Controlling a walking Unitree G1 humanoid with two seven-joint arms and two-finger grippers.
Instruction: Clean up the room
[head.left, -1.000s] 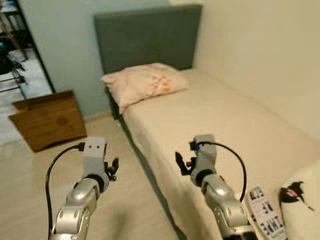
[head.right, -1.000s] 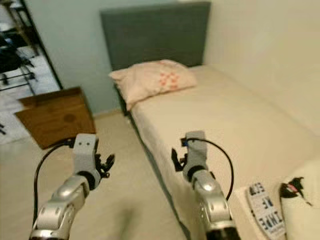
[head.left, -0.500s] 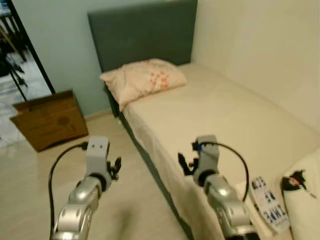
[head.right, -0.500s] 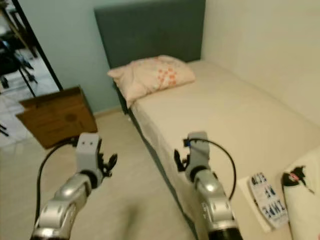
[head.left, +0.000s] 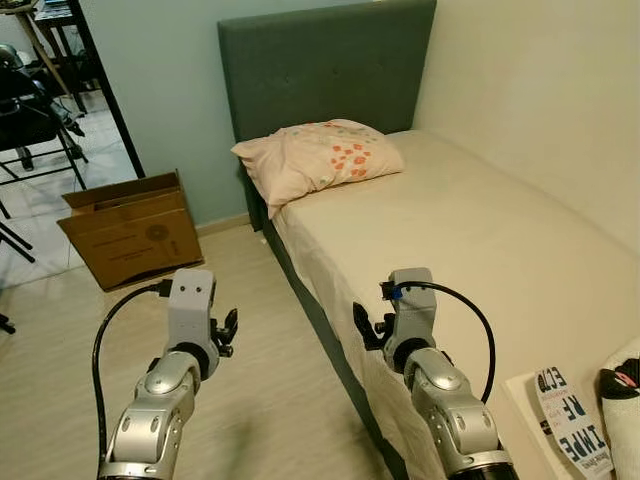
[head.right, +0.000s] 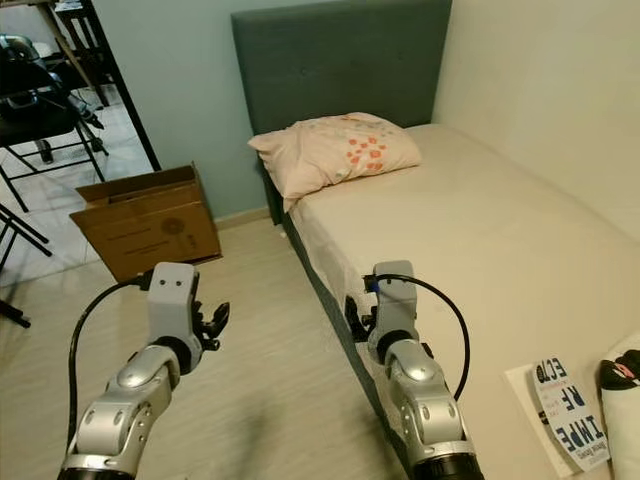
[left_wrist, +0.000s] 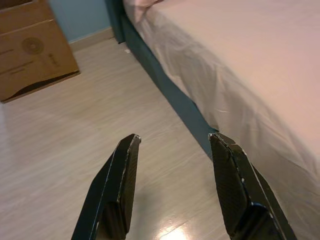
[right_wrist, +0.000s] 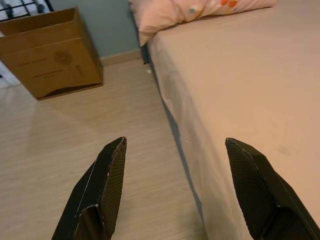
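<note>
Near one bed's edge: two open tools.

Head cameras look down at the bed; wrist cameras share its edge and floor.

Flat printed card on bed

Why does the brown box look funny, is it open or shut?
Open. The box stands on the floor by the bed, and its top flaps stick up, leaving the top uncovered. What's inside cannot be seen.
</note>
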